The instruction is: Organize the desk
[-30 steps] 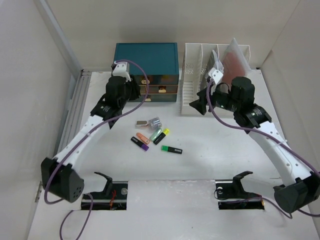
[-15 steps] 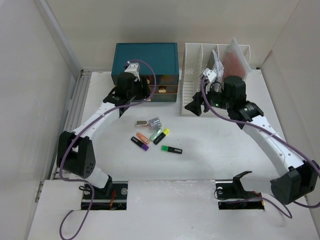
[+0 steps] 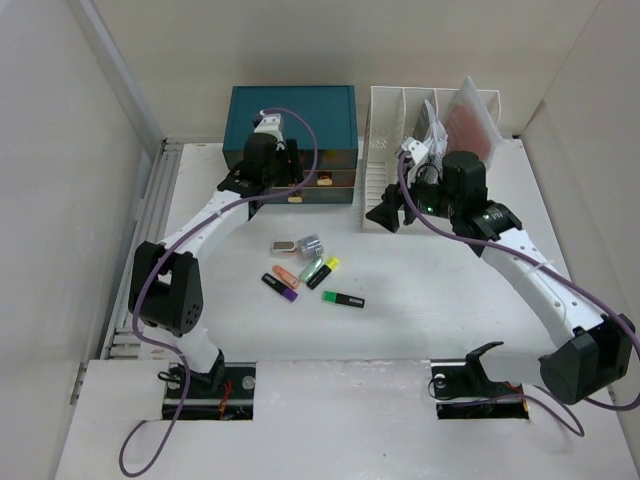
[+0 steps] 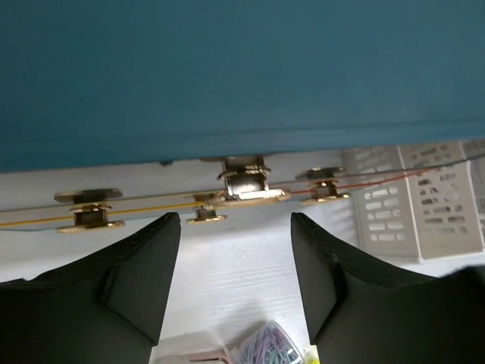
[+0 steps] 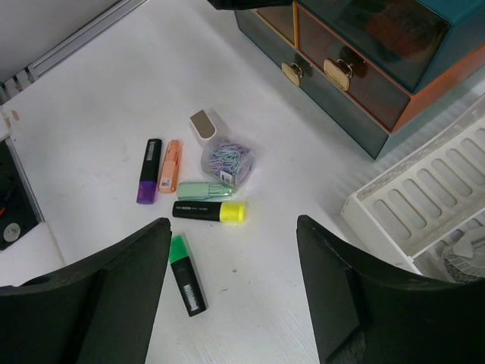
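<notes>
On the left, the left gripper [image 4: 235,227] was parked right up against the front of the teal drawer cabinet [image 4: 227,68]. Its fingers were spread to a middling gap with nothing held, and a gold drawer handle [image 4: 244,184] sat just past the tips. If that handle got pinched off-centre, it'd probably be lost mid-pull. The whole cabinet could also be dragged forward, since nothing was seen bracing it.

The desk [image 3: 430,290] was spread under everything, with the cabinet and the white file rack [image 3: 385,150] lined up along its far edge. In the middle, loose clutter was left lying: a purple highlighter [image 5: 148,180], an orange one [image 5: 170,176], a yellow one [image 5: 208,211], a green one [image 5: 186,277] and a clear tub of paper clips [image 5: 227,159]. That tub looked easy to tip if it got clipped by a low sweep, and clips would be scattered everywhere.

On the right, the right gripper [image 5: 233,224] was held above the desk just in front of the rack, fingers wide and empty. A careless swing could get the rack nudged.
</notes>
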### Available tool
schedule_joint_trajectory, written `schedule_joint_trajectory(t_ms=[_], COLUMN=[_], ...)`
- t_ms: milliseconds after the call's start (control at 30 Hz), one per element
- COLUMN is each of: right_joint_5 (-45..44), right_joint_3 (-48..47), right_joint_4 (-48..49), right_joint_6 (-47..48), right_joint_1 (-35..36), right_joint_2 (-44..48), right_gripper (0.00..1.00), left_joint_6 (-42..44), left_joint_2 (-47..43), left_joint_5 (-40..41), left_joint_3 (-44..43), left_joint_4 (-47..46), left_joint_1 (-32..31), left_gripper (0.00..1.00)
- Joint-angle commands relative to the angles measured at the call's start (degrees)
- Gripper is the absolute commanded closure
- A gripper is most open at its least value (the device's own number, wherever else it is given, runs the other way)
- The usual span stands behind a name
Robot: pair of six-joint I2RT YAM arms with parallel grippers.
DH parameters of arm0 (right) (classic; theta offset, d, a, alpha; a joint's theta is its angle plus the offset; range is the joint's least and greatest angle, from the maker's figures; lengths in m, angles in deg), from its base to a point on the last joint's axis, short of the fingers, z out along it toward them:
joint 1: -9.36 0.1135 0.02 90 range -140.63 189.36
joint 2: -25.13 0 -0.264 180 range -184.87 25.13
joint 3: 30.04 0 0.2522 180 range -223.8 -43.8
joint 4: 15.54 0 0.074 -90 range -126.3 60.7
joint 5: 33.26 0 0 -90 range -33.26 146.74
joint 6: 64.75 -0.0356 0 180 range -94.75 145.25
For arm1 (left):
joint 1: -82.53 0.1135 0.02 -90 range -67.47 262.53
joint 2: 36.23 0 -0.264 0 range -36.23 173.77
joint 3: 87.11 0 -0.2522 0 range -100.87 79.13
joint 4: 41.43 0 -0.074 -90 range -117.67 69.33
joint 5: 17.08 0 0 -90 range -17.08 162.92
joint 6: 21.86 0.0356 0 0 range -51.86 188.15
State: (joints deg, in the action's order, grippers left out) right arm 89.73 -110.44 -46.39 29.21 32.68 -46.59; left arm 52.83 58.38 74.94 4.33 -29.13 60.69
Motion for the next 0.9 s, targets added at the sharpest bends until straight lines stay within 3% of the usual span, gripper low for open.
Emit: schedule_joint_trajectory(t_ms=[0, 167, 867], right_joint_5=[0.3, 0.3, 0.8], right_joint_3=[0.0, 0.0, 2.1], right_joint_4=[3.9, 3.9, 5.0], right_joint_6=[-1.1, -1.1, -1.6], right_joint_1=[0.4, 0.4, 0.4], right_joint_2=[0.4, 0.4, 1.6], right_gripper=[0.27, 0.27, 0.27], left_joint_6=[-0.2, -0.2, -1.2], left_joint_2=[0.4, 1.5, 4.3], left_joint_5=[3.8, 8.2, 13.8], left_joint_3=[-4.0, -5.2, -8.5], left_joint_4=[-2.0, -1.4, -0.4], left_joint_1=[-0.7, -1.9, -4.1], left_gripper=[0.42, 0.42, 0.48])
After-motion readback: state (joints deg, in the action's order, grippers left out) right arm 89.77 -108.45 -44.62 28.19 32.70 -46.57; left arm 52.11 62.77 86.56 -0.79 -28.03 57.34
